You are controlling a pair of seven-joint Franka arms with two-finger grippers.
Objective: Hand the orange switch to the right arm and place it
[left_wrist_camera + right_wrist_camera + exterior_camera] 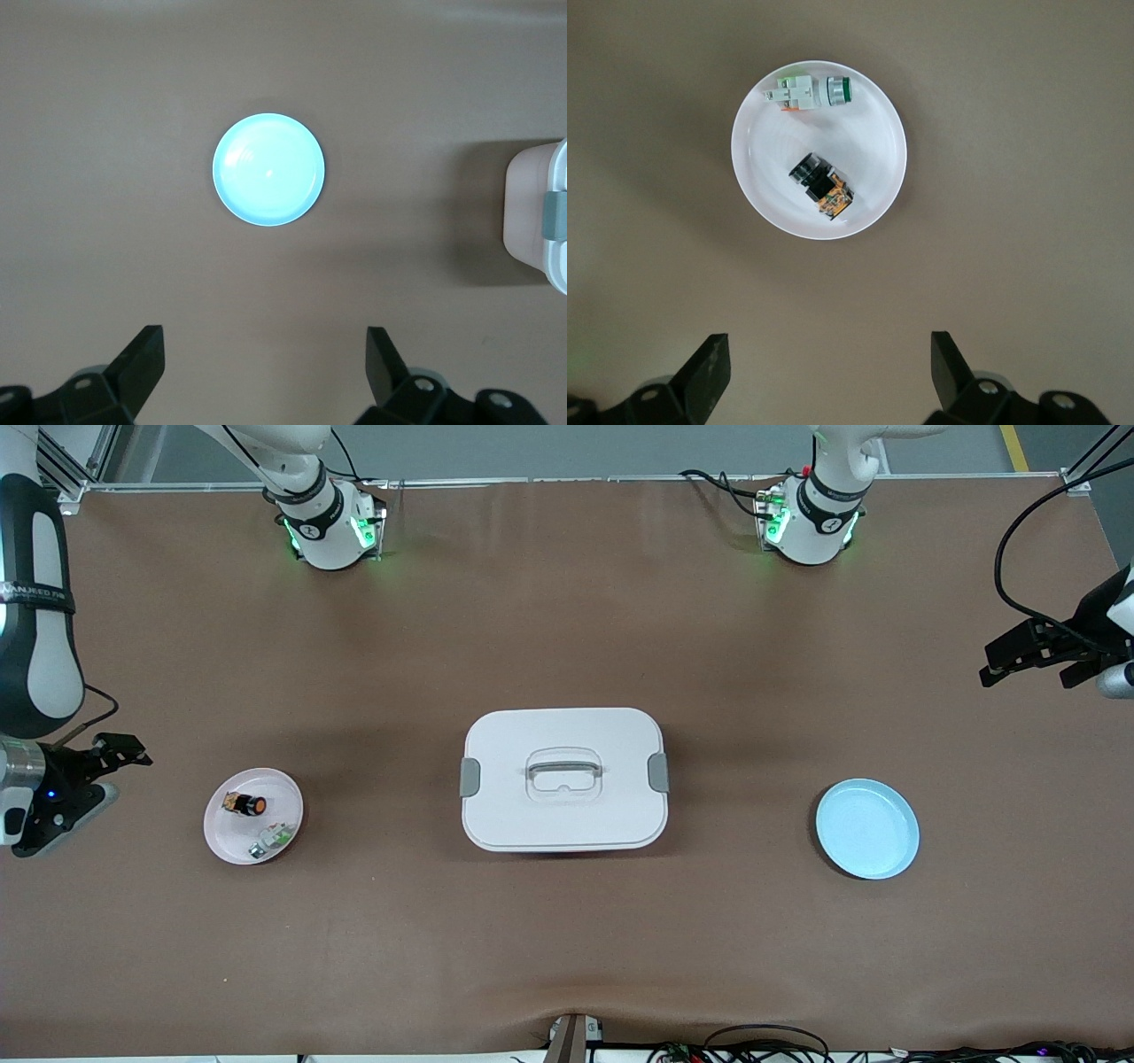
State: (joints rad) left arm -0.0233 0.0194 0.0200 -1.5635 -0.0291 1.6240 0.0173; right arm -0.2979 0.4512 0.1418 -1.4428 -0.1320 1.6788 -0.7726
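The orange switch (246, 804), a tiny black block with a round orange face, lies in a pale pink plate (227, 840) toward the right arm's end of the table. It also shows in the right wrist view (821, 184), on the plate (873, 150). My right gripper (124, 751) is open and empty over bare table beside that plate, apart from it; its jaws (830, 354) stand wide. My left gripper (997, 662) is open and empty over the left arm's end of the table, its jaws (266, 350) wide apart.
A small green-and-white part (273, 838) (806, 91) shares the pink plate. A white lidded box with a handle (564, 779) (532, 212) stands mid-table. An empty light blue plate (867, 828) (268, 168) lies toward the left arm's end.
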